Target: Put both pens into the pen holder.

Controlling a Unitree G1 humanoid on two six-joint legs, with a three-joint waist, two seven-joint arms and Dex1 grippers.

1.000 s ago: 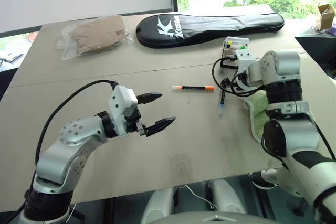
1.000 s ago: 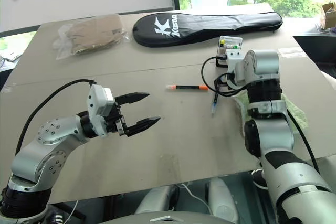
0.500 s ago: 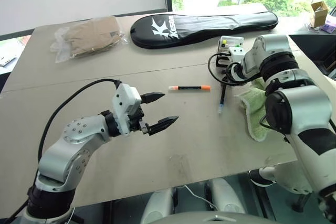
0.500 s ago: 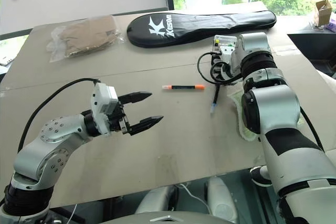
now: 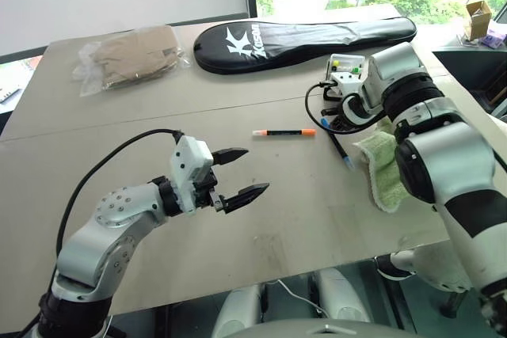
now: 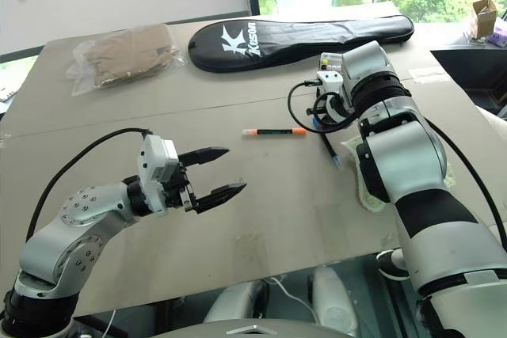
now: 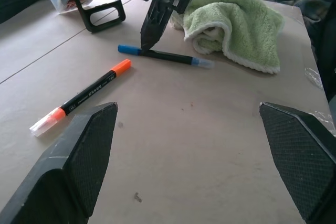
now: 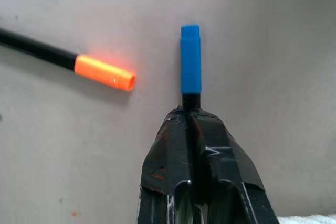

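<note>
The blue-ended pen (image 7: 160, 55) has swung round on the table (image 5: 301, 195), pinched by the right gripper (image 7: 149, 35). The orange pen (image 5: 283, 131) lies beside it; the holder (image 5: 346, 69) stands behind. The left gripper (image 5: 235, 173) hovers spread, empty. A black bag (image 5: 305, 35) reads "K".

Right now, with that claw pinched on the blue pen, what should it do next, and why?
Probably lift. The right end effector is shut on the blue pen, which seems to lie on the table yet. The pen holder stands just behind, so raising the pen clear lets it swing over. The orange pen waits.
</note>
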